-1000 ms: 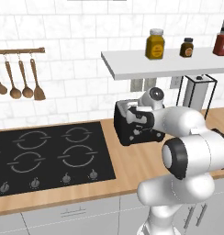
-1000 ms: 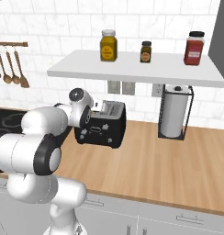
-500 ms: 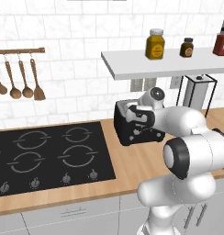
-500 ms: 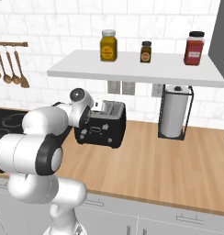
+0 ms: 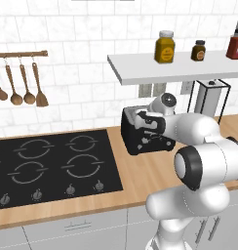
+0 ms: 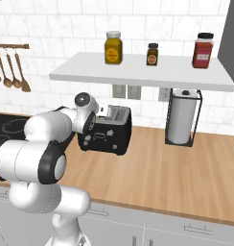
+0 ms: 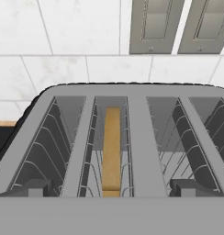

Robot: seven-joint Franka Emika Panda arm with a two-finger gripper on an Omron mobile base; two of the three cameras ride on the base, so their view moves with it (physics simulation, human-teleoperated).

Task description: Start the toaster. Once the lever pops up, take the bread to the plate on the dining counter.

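The black toaster sits on the wooden desk against the tiled wall, just right of the black hob and under the white shelf. The arm reaches forward so that its jaws hang right over the toaster's top; from here the two dark tips stand wide apart, holding nothing. Looking down along the hand, the bread stands on edge, sunk deep in the second slot from the left, only its thin tan top edge showing. A paper towel roll in a wire stand is well to the right, and three jars line the shelf. Wooden spoons hang above the hob.
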